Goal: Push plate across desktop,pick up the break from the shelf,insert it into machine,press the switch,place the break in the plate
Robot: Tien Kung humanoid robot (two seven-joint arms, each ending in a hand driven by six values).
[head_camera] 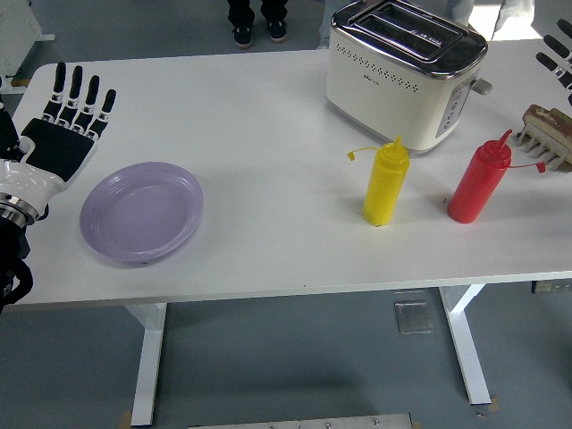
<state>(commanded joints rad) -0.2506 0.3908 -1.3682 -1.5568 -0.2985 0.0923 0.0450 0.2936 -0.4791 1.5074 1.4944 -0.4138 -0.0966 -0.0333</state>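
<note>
Two hands show at the edges: the left hand point(61, 134), fingers straight and spread, hovers just beside the lavender plate point(141, 212); only the right hand's point(560, 55) extended fingertips appear. Bread point(547, 121) sits on the rack point(545, 146) right of the toaster point(402, 71).

Plate point(141, 210) at the table's point(268, 134) left, toaster point(404, 73) far right, two squeeze bottles point(386, 182) before it, what seems bread point(549, 122) on a rack at the right edge

Open left hand point(61, 134) beside plate point(141, 211)
</note>
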